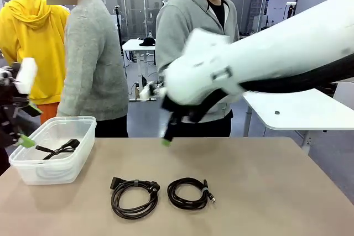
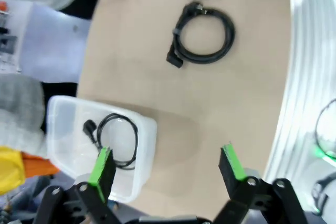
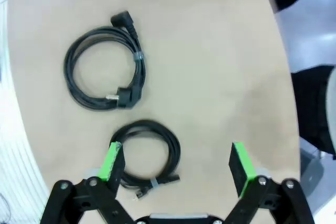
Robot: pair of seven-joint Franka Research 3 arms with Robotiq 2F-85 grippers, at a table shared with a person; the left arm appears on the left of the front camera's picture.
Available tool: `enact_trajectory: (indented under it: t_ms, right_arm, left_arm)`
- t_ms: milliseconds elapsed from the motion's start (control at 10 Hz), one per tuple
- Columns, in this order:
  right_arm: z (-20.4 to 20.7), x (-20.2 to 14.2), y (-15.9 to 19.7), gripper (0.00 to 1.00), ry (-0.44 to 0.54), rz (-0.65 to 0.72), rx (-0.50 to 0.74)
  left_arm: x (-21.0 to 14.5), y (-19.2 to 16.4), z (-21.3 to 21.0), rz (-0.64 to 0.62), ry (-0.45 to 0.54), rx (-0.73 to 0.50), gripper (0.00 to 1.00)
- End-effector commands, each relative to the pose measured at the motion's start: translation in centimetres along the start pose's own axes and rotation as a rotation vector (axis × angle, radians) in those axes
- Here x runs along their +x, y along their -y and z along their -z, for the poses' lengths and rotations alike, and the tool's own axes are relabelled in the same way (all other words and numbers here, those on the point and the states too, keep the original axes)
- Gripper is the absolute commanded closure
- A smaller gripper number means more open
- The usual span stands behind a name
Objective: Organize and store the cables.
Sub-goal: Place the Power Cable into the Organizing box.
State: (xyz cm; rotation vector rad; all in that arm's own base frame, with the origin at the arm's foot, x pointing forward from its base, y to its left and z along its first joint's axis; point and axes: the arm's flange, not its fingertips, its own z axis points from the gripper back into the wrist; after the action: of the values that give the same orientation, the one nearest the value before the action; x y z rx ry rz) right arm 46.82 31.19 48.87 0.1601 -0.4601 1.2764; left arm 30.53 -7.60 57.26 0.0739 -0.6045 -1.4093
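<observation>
three black cables are in view, each wound into a round coil. the boxed cable [image 1: 60, 148], thin with a small plug, lies on the floor of a clear plastic tub [image 1: 41, 172] with rounded corners. the tub stands at the left of the front view on the tan, matte worktop [image 1: 265, 181]. the angled-plug cable [image 1: 134, 197] lies flat at lower centre, a thicker cord of a few loops bound by a pale band. just beside it on its right, not touching, lies the slim cable [image 1: 189, 193], a smaller coil with a pale band and a small straight plug.

the left hand [image 2: 166, 156] hangs above the worktop with its green-padded fingers wide apart and nothing between them. in its wrist view one finger overlaps the tub's near corner. the right hand [image 3: 176, 150] is also spread wide and holds nothing, with one finger above the slim cable's loop.

in the front view the white right arm [image 1: 276, 48], blurred, crosses the upper right of the frame and hides part of a person in a grey hoodie [image 1: 188, 15] at the far side. a person in a grey knit sweater [image 1: 91, 53] and a mannequin in a yellow hoodie [image 1: 27, 31] stand at upper left. a white side table [image 1: 298, 109] stands at the right, behind the worktop.
</observation>
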Motion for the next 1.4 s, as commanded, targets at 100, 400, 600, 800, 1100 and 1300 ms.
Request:
enact_trajectory:
  t_ms: [100,400,600,800,1100,1300]
  right_arm:
    - [-8.5,-13.4,-1.4,0.0,0.219,0.026,-0.018]
    - [-14.2,-23.5,-2.3,0.0,0.272,0.165,-0.034]
    - [-17.1,-30.1,-4.2,0.0,0.261,0.255,-0.043]
    - [-18.3,-35.9,-6.0,0.0,0.29,0.344,-0.036]
    - [-18.6,-40.7,-8.4,0.0,0.46,0.371,-0.153]
    - [-23.0,-40.4,-2.9,0.0,0.383,0.411,-0.104]
  left_arm:
    - [5.3,-4.5,3.3,-0.048,-0.09,-0.094,0.0]
    - [11.0,-5.7,8.1,-0.115,-0.136,-0.168,0.0]
    - [15.1,-5.9,13.2,-0.163,-0.183,-0.171,0.0]
    - [16.7,-5.5,17.3,-0.157,-0.19,-0.173,0.0]
    - [15.9,-4.3,19.8,-0.028,-0.174,-0.24,0.0]
    - [16.5,-4.1,20.2,-0.106,-0.189,-0.235,0.0]
